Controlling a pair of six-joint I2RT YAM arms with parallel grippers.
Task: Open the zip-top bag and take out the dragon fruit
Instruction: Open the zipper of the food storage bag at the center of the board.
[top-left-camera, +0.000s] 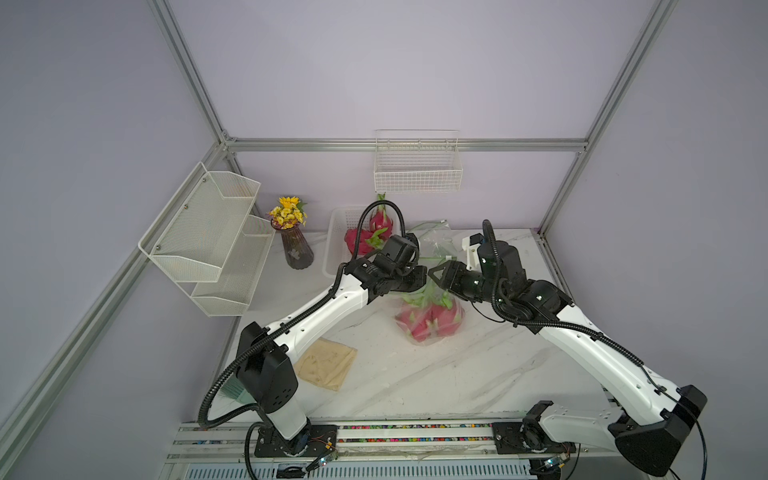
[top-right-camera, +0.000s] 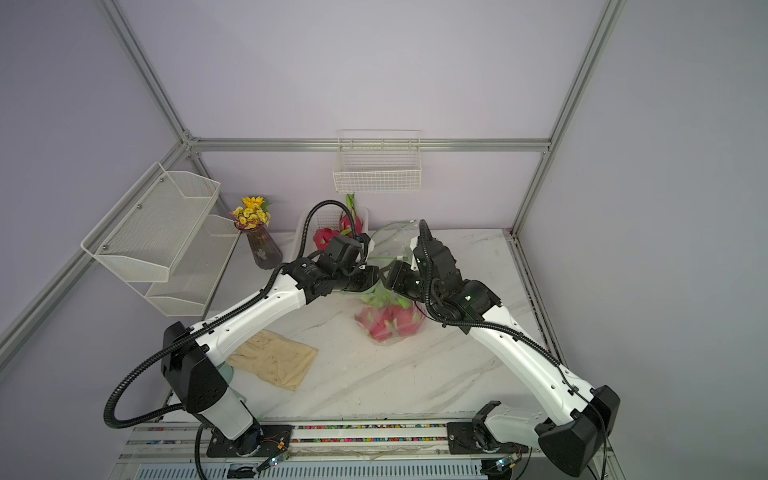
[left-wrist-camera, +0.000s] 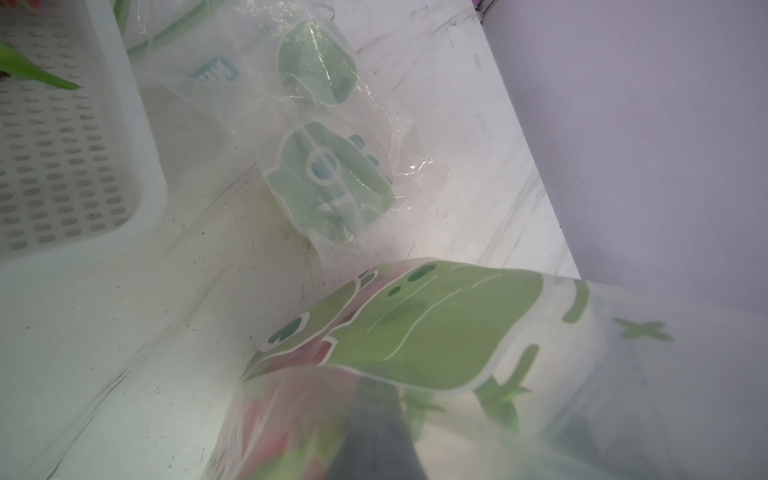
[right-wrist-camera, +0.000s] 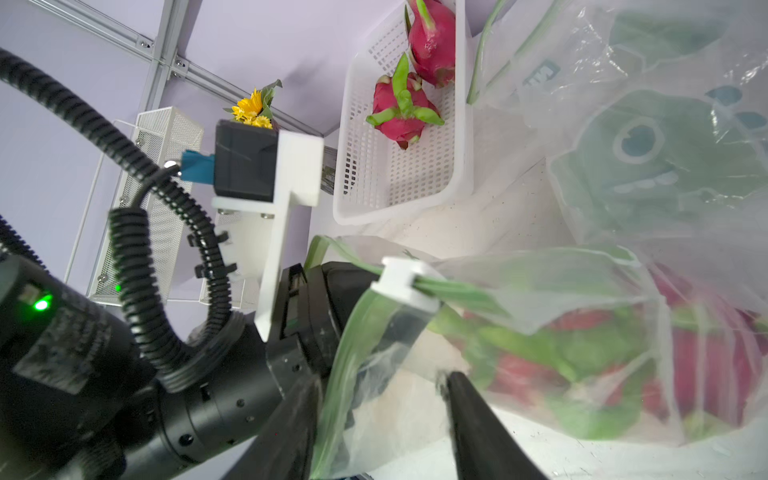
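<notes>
Dragon fruit (top-left-camera: 432, 322) lies in two places. Two magenta fruits with green scales sit inside the zip-top bag (top-left-camera: 428, 338) in the middle of the white marble table (top-left-camera: 457, 374). Two more fruits (top-left-camera: 365, 241) lie bare in the white perforated basket (top-left-camera: 334, 249) at the back of the table.

The bag's bottom rests on the table and its mouth is raised between the two arms. The left gripper (top-left-camera: 420, 277) is clamped tight on the bag's upper edge, and the clear film drapes right across its wrist camera. In the right wrist view the green zip strip runs from that gripper to the white slider (right-wrist-camera: 405, 283), and the mouth gapes below it. The right gripper (right-wrist-camera: 378, 382) has its fingers apart, one on either side of the green rim; the film passes between them and is not pinched.

The bag carries a green cartoon creature (left-wrist-camera: 436, 332) with a round eye. A thin line of lettering crosses the creature, too small to read. An empty bag (left-wrist-camera: 328, 166) with the same print lies crumpled behind, just beside the basket. A teal block (left-wrist-camera: 214, 68) on the empty bag holds pale letters, seen through the film and not legible
</notes>
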